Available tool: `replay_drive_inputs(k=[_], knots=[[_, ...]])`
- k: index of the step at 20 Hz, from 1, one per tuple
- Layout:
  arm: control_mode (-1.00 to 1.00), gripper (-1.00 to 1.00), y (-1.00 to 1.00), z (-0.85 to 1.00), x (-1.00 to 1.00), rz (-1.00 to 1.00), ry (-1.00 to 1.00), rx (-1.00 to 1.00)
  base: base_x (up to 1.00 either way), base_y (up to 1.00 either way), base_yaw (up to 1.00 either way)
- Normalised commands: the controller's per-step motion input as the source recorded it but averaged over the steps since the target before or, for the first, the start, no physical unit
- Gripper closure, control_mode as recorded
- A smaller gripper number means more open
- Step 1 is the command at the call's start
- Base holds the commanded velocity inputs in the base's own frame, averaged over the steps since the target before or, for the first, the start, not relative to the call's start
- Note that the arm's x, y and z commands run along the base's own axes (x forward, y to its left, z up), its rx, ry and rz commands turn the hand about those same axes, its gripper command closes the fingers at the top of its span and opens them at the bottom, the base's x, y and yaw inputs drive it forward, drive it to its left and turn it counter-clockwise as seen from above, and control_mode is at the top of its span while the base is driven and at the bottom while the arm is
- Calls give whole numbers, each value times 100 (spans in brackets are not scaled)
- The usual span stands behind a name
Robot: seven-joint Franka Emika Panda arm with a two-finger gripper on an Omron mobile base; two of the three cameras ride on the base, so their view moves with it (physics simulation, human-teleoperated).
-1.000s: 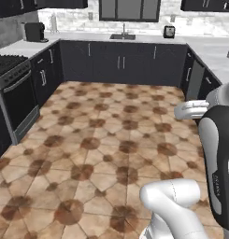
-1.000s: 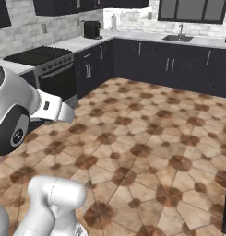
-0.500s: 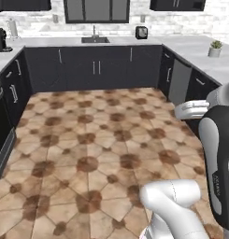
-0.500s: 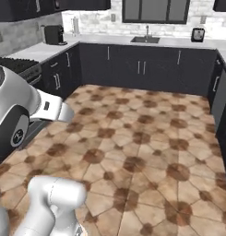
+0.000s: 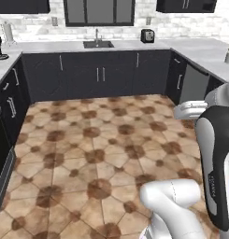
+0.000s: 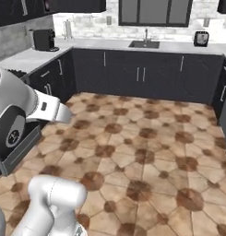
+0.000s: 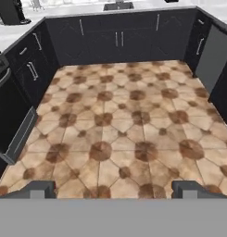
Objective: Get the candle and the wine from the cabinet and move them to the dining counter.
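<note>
Black upper cabinet (image 5: 187,5) hangs on the back wall, top right in the left base view, above the marble worktop (image 5: 134,45); another upper cabinet run (image 6: 50,5) sits top left in the right base view. Both are well apart from the gripper (image 7: 113,189), across the open tiled floor (image 7: 119,134). Gripper jaws spread wide, nothing between them, tips aimed down over the floor. Sink (image 6: 144,44) is set in the far worktop, with a coffee machine (image 6: 44,40) on the left run.

Base cams L/R behind arm, hand cam forward-down; shared tiled floor (image 5: 97,154).
</note>
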Motion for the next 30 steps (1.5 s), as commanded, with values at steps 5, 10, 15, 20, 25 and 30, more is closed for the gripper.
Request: replay_drive_inputs(k=[5,10,15,20,25,30], knots=[[100,-100,0,0,0,0,0,0,100,0,32],[100,-100,0,0,0,0,0,0,100,-1,31],[100,-100,0,0,0,0,0,0,100,-21,35],[100,-100,0,0,0,0,0,0,100,-38,42],[100,-100,0,0,0,0,0,0,100,-56,40],[100,-100,0,0,0,0,0,0,100,-64,41]])
